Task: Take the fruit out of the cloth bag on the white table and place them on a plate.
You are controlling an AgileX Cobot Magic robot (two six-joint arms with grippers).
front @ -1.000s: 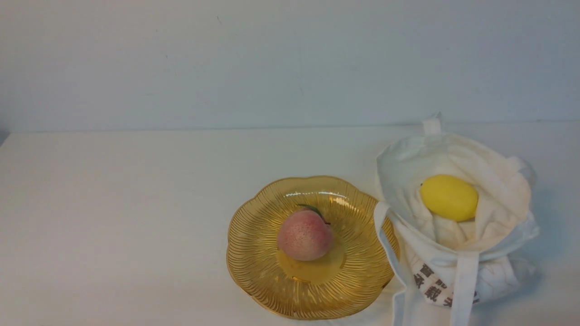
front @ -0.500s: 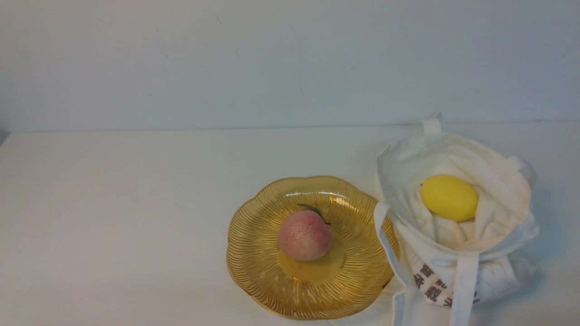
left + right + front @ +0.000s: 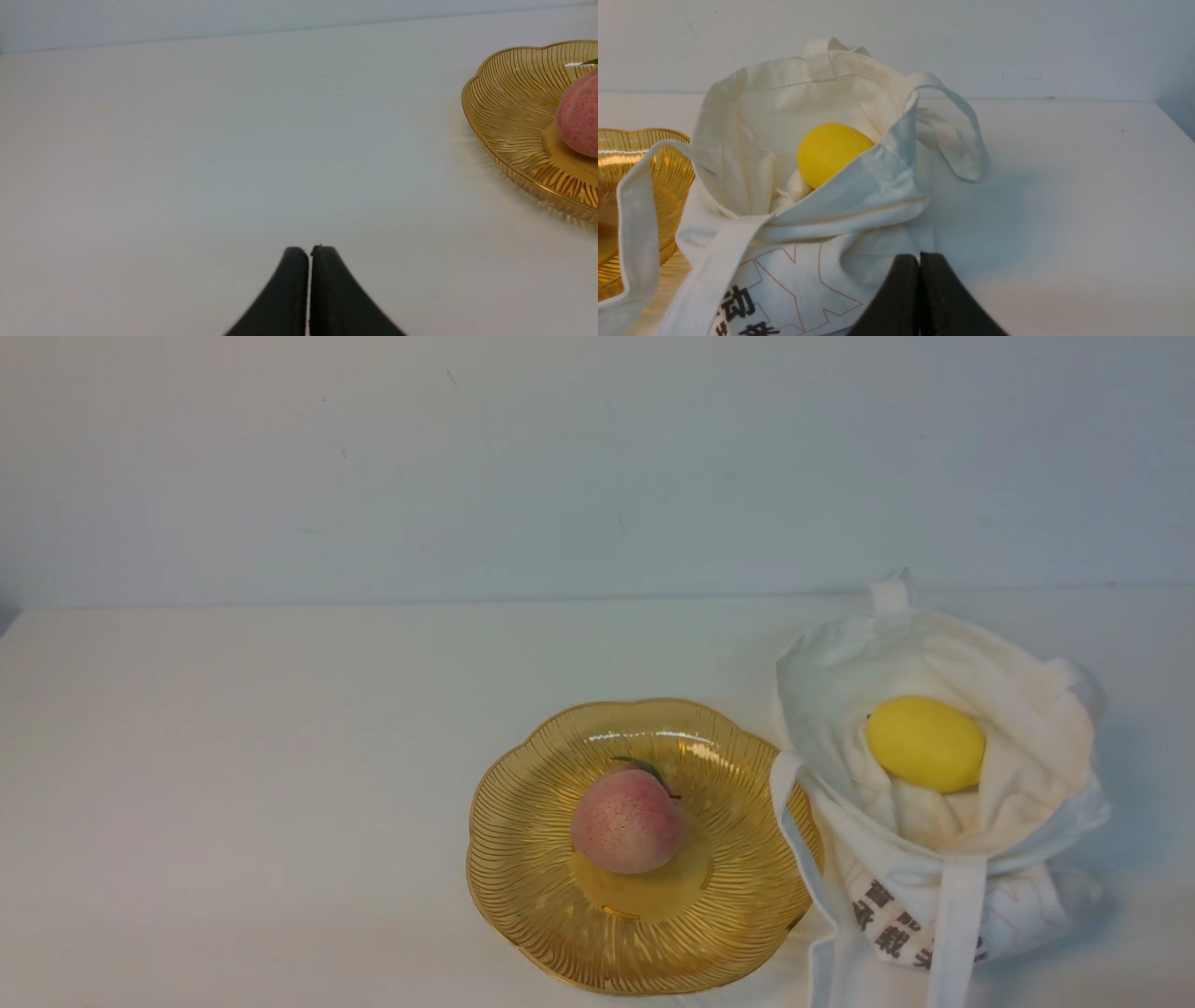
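Note:
The pink peach sits in the middle of the amber plate on the white table. The yellow lemon lies in the open mouth of the cloth bag, right of the plate. One strap drapes over the plate's right rim. Neither gripper shows in the front view. My left gripper is shut and empty over bare table, the plate and peach off to one side. My right gripper is shut and empty, close to the bag, with the lemon beyond it.
A pale wall rises along the table's far edge. The bag's second strap loops out on the table beside it. Bare tabletop lies left of the plate.

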